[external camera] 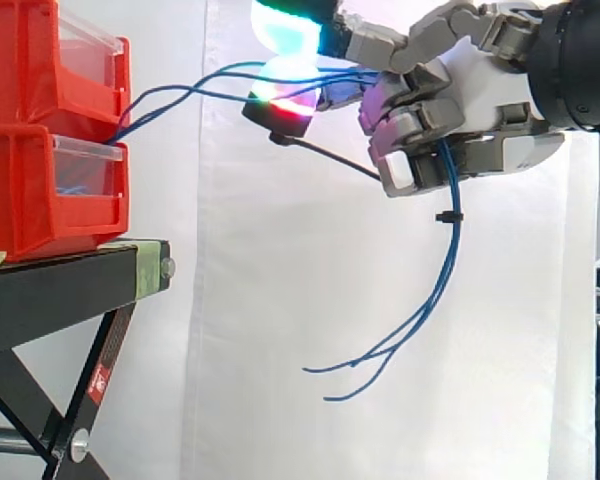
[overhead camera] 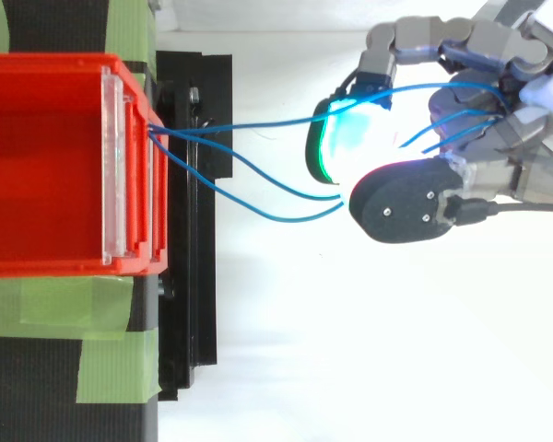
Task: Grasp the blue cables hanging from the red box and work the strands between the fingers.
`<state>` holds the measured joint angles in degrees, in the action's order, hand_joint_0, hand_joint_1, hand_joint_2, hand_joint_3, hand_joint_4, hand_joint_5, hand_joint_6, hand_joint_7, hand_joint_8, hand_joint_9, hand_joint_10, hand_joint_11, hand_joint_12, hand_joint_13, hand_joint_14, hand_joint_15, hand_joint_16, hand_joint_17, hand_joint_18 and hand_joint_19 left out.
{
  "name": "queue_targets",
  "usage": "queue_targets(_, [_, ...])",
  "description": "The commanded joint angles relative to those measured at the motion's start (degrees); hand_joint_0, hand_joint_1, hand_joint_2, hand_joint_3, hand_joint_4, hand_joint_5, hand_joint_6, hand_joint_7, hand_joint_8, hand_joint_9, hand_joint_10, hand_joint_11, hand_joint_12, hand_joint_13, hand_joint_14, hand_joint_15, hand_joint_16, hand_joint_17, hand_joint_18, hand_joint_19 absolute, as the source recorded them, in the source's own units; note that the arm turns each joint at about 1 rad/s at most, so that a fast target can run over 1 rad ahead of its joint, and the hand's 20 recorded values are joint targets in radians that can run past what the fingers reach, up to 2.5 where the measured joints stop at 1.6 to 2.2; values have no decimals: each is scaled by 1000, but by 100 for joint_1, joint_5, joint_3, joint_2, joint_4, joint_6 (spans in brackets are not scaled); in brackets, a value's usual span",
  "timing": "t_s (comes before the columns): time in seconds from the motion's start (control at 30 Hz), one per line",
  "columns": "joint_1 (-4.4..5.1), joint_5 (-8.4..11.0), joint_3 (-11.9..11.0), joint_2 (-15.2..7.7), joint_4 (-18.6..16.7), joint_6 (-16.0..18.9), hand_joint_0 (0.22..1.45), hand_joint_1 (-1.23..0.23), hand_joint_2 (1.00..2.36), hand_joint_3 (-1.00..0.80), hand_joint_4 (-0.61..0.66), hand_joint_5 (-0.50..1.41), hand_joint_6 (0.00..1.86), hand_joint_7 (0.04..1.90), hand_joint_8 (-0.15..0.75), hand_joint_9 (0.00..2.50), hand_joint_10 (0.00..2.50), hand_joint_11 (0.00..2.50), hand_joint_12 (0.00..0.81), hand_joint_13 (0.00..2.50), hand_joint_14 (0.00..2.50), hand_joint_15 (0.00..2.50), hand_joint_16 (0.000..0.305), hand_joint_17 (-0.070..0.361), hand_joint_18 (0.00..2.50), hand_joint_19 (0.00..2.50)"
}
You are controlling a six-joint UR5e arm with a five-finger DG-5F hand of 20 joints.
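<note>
The thin blue cables [overhead camera: 240, 126] run nearly level from the front of the stacked red plastic box [external camera: 25, 70] through open air to the robot hand [external camera: 480, 100], which sits well apart from the box with its fingertips toward it. Its fingers are curled round the strands, which thread between the glowing pads [external camera: 285, 108], pass the palm and hang loose below. Working the strands probably means sliding along that box-to-hand line.

Hand [external camera: 470, 105] level, fingers [external camera: 412, 125] seemingly curled round blue cables [external camera: 448, 205].
</note>
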<state>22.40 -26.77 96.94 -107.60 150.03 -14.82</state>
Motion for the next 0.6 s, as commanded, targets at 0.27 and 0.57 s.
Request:
queue_targets(0.27, [-16,31,0,-104,-483,-382,852,-695,1000,-1000,218,319,499,1308,545,1326,2500,2500,672,1690,2500,1934,201,151,1950,713])
queue_targets(0.57, [-34,31,0,-323,-668,-443,795,-639,1000,-1000,242,298,484,1297,545,1326,2500,2500,672,1690,2500,1934,201,151,1950,713])
